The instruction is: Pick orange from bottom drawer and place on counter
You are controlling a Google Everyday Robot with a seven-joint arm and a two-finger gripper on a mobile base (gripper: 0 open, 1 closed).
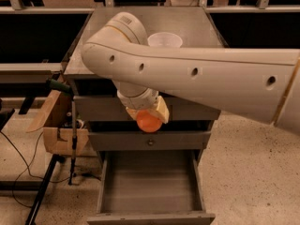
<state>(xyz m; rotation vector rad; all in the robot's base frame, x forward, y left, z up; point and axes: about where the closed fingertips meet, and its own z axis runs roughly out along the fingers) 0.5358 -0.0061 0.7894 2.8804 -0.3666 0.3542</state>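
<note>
My gripper (149, 117) hangs in front of the upper drawer fronts, below the counter's front edge, and is shut on the orange (148, 122), a small round fruit held between pale fingers (161, 110). The bottom drawer (150, 182) is pulled open below it and its bare grey floor shows nothing inside. The counter (197, 20) is the flat grey cabinet top behind my arm. My big white arm crosses the view from the right and hides much of the counter's front.
A white bowl (165, 40) stands on the counter, partly hidden by the arm. A closed drawer with a small knob (150, 142) sits above the open one. A cardboard box (58, 123) and a black stand (44, 191) are to the left on the floor.
</note>
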